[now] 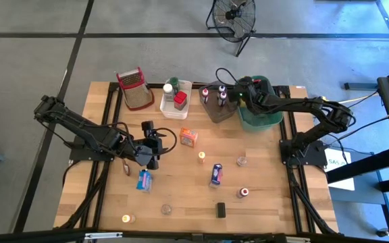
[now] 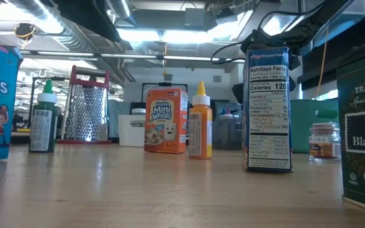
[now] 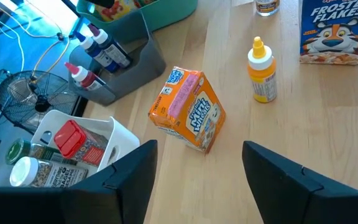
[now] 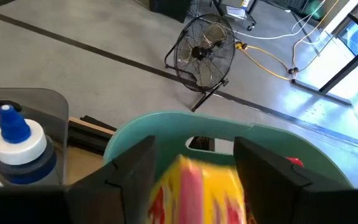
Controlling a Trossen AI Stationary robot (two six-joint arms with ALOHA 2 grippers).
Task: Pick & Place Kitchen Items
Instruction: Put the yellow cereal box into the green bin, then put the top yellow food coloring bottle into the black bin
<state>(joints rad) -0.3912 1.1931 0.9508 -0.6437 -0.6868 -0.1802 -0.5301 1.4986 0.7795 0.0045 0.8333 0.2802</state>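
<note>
My right gripper (image 1: 243,91) hangs over the green bin (image 1: 267,119) at the table's far right, shut on a yellow-and-red packet (image 4: 197,186). My left gripper (image 1: 158,140) hovers open at the table's left middle, nothing between its fingers (image 3: 197,152). An orange Mini Wheats box (image 3: 188,111) stands ahead of it on the wood. An orange squeeze bottle (image 1: 201,157), a blue Frosted Flakes box (image 1: 216,175) and a blue Rice Krispies box (image 1: 144,179) stand on the table, with small jars (image 1: 244,192) toward the near edge. My right gripper has the packet between its two fingers, one finger (image 4: 138,165) on each side (image 4: 166,186) of it. The fingers slant down from the table's right. The packet is clear of the table, above the opening of the green bin (image 4: 166,121).
At the far edge stand a metal grater (image 1: 132,86), a white bin (image 1: 175,106) with spice jars and a grey bin (image 1: 215,109) holding capped bottles (image 4: 17,146). A dark tin (image 2: 363,133) stands near the front edge. A floor fan (image 1: 234,17) is beyond the table.
</note>
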